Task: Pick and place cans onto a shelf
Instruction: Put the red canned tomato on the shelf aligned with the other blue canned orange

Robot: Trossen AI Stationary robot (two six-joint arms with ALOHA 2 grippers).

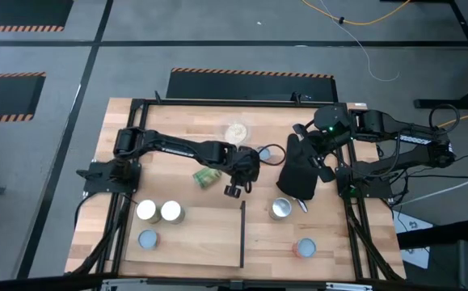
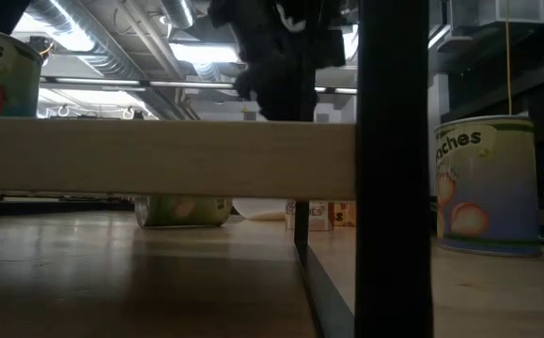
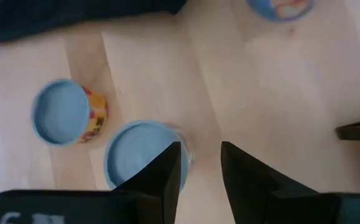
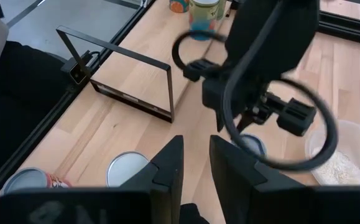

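We see a wooden surface [image 1: 217, 129] from above, with 2 dark robot arms reaching in from either side. The left gripper [image 1: 233, 191] hangs over the middle of the surface, its 2 fingers parted with nothing between them. From its wrist camera, 2 blue-topped cans [image 3: 139, 155] sit directly beneath and just beside the fingers, almost touching each other, so we judge the step in hand to be picking 1 of them.

The shelf [image 1: 193, 234] is the light plank area just in front of and to the left of that gripper, with a thin black strip [image 1: 242, 233] along its edge. 3 cans already stand at its far left end: 2 white-topped cans [image 1: 158, 212] side by side and a pale blue can [image 1: 148, 239]. A green-labelled can [image 1: 207, 177] lies on its side just to the gripper's left.

To grasp well, we would centre the fingers on 1 can only, descending so neither finger clips its neighbour.

The right gripper [image 4: 195, 174] waits near a black oven mitt [image 1: 297, 171], fingers slightly apart and empty. A silvery can [image 1: 280, 209] stands beside the mitt.
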